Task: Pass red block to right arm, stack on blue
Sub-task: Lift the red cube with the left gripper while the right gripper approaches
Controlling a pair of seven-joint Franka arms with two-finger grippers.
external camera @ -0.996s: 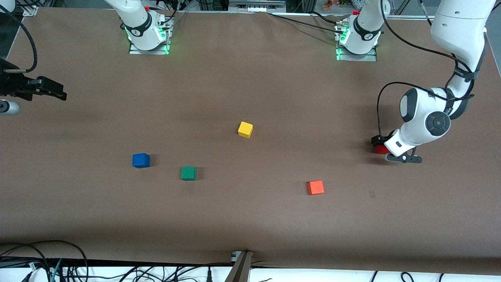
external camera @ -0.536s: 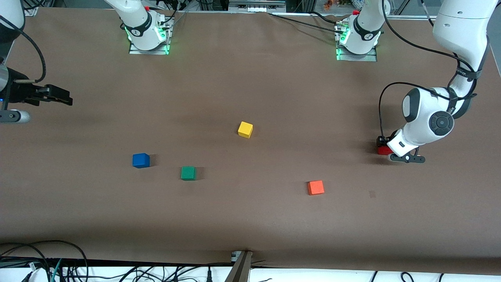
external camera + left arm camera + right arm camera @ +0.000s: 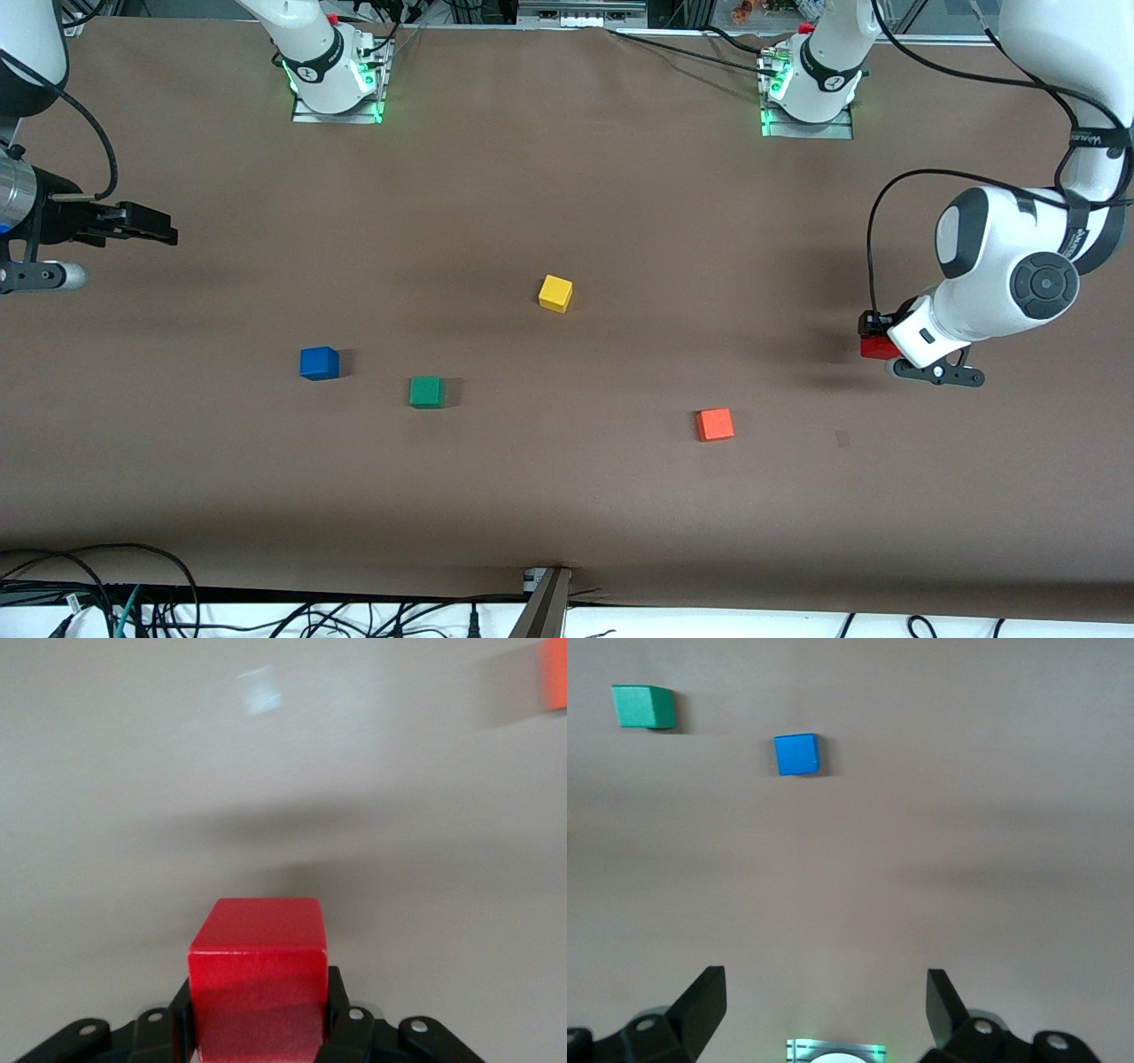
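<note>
My left gripper is shut on the red block, holding it a little above the table at the left arm's end. In the left wrist view the red block fills the gap between the black fingers, with its shadow on the table below. The blue cube rests on the table toward the right arm's end. It also shows in the right wrist view as the blue cube. My right gripper hangs open and empty over the table edge at the right arm's end, its gripper holding nothing.
A green cube lies beside the blue one, slightly nearer the front camera. A yellow cube sits mid-table. An orange-red cube lies nearer the front camera than the red block. Cables run along the table's front edge.
The left gripper closed on the red block and raised it slightly off the table. The right gripper came down slightly, still open.
</note>
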